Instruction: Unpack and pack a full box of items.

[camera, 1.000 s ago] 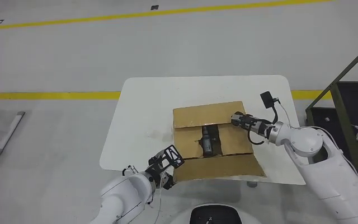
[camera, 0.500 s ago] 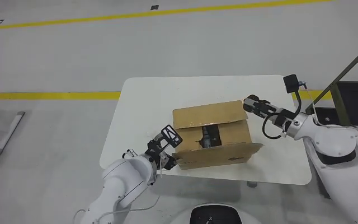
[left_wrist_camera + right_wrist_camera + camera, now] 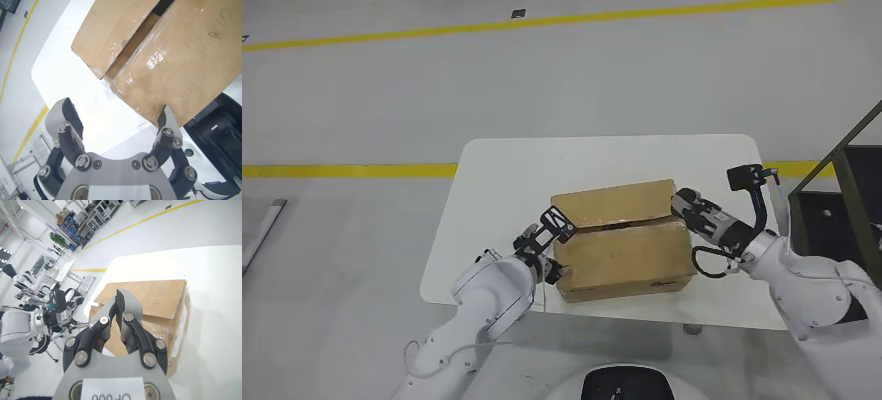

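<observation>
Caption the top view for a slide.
Cardboard box, flaps nearly shut, on white table; left end effector open, right end effector shut, at opposite ends.

Findings: a dark handwritten scrawl [image 3: 217, 24] stands on one taped flap of the box [image 3: 170, 75], not legible. A small round stamp [image 3: 124, 43] marks the neighbouring flap's edge. A white printed label [image 3: 111, 389], inverted and cropped, sits at the base of the right pincer [image 3: 117, 300], beside the box.

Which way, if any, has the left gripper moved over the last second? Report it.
Yes. The left gripper has moved inward from the table's near edge, up to the box's left end.
</observation>
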